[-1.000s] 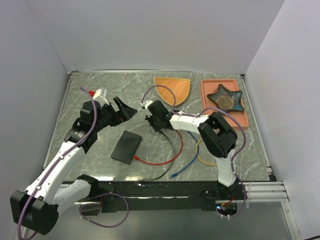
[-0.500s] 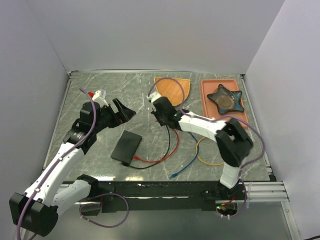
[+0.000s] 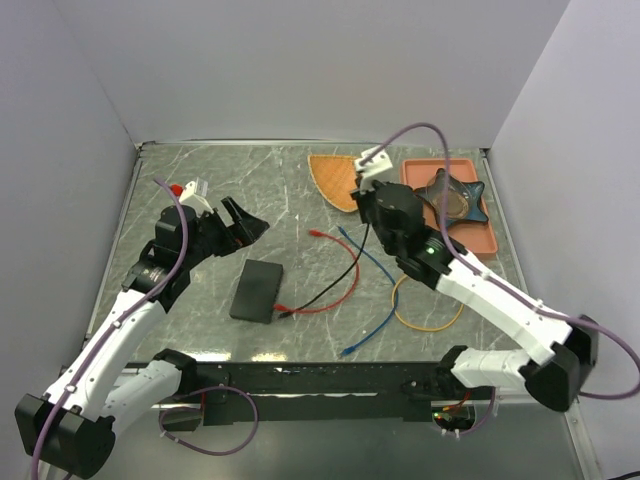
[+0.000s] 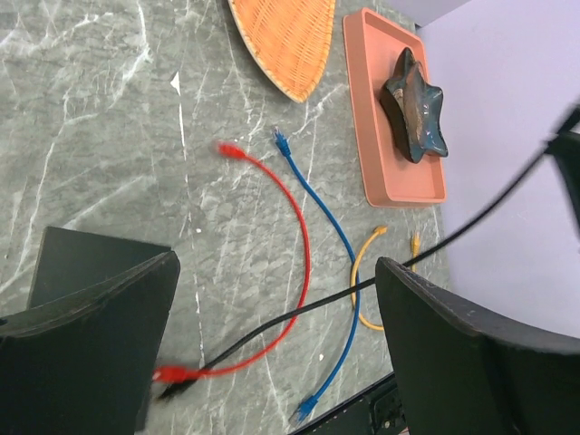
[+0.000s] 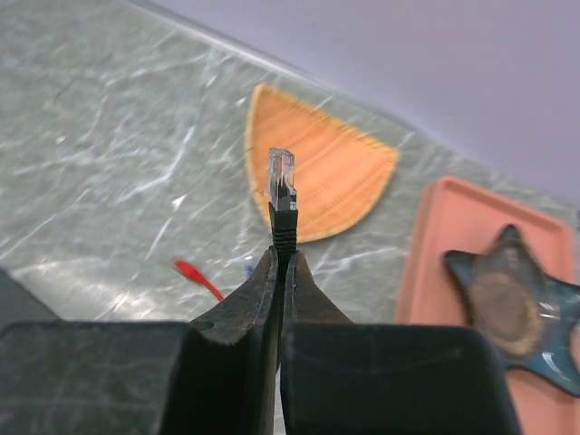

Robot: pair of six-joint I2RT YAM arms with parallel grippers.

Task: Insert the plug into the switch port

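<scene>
Black-corded plug in right tool

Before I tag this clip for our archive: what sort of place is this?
Probably a robot test cell: plain pale walls box in a grey marble-patterned tabletop, where a red network cable is plugged into, and a blue network cable lies by, a flat matte-black rectangular box.

bright, even, diffuse light; shadows faint. right wrist view: background soft-focus, near fingers dark, blurred.
</scene>
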